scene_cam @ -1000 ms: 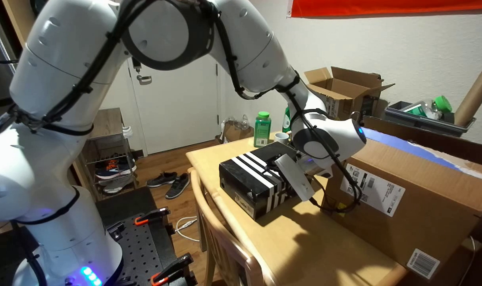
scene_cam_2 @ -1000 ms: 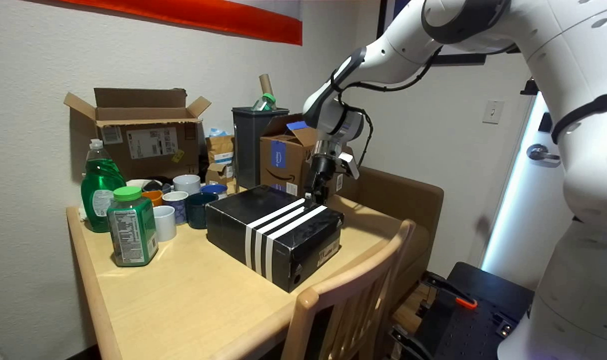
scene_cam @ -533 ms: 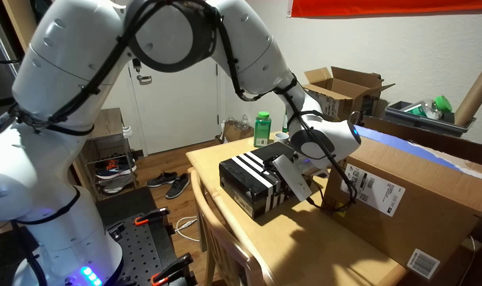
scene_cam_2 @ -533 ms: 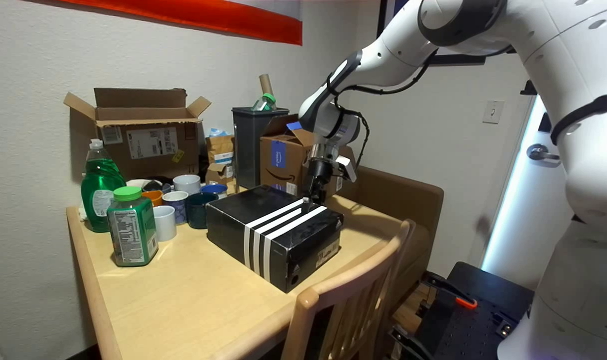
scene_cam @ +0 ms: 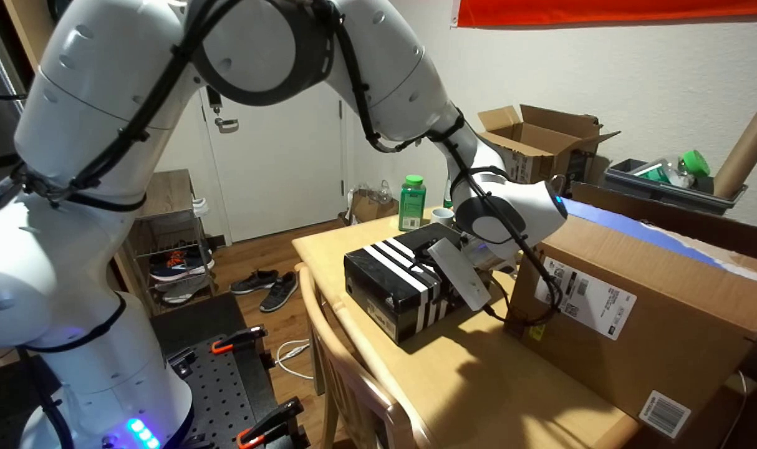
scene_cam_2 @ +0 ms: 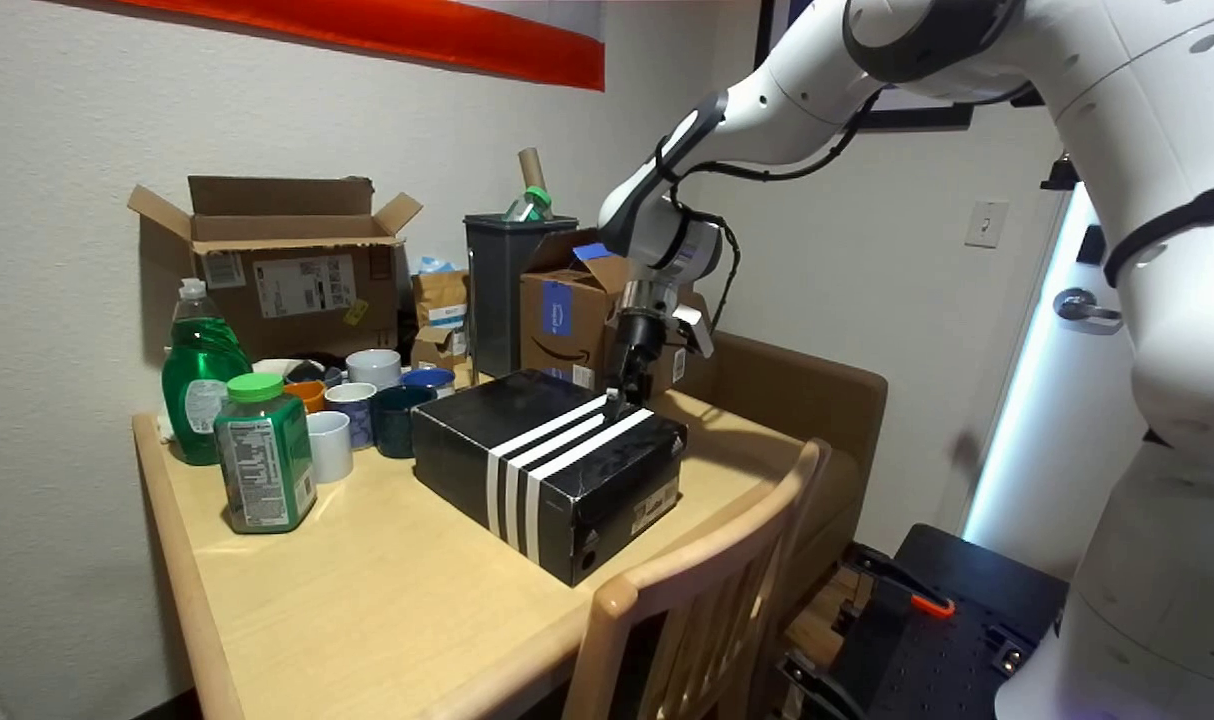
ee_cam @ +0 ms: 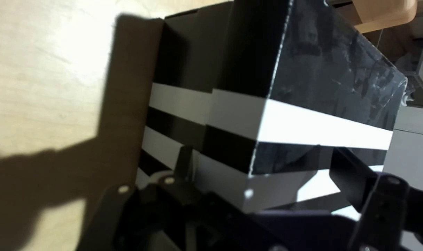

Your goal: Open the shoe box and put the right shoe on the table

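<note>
Pincer is straddling an edge of the box, spread | lid beneath is lying closed, right shoe unseen | opening, shoe onto table underneath: both remaining, I'm judging

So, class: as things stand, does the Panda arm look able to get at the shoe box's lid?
Probably yes: its end effector is open, with fingers on either side of an upper edge of the lid. Nothing visible blocks the way, though contact is unclear.
</note>
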Controlling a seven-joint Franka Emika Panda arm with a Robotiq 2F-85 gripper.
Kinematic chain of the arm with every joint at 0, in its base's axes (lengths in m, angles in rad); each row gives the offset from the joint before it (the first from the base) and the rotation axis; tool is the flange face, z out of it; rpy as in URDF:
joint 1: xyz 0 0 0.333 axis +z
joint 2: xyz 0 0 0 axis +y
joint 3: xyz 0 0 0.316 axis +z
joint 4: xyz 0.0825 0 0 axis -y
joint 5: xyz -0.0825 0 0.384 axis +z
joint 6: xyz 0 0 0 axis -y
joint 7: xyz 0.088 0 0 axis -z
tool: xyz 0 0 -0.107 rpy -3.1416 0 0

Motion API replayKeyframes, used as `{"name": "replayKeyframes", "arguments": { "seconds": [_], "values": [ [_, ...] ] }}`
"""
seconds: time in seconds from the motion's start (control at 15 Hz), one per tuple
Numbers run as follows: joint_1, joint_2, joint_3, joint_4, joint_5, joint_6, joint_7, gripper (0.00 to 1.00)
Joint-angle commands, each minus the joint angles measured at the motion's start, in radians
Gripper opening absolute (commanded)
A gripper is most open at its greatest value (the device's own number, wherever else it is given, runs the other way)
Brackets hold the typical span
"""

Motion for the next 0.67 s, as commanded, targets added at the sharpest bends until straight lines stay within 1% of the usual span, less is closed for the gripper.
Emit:
{"name": "replayKeyframes", "arguments": {
  "seconds": [0.0, 0.4, 0.6],
  "values": [
    [0.000, -0.060, 0.003, -0.052, 0.000, -0.009, -0.035, 1.00],
    [0.008, -0.083, 0.002, -0.071, -0.003, -0.011, -0.077, 1.00],
    [0.013, -0.116, -0.003, -0.095, -0.005, -0.002, -0.095, 1.00]
  ]
}}
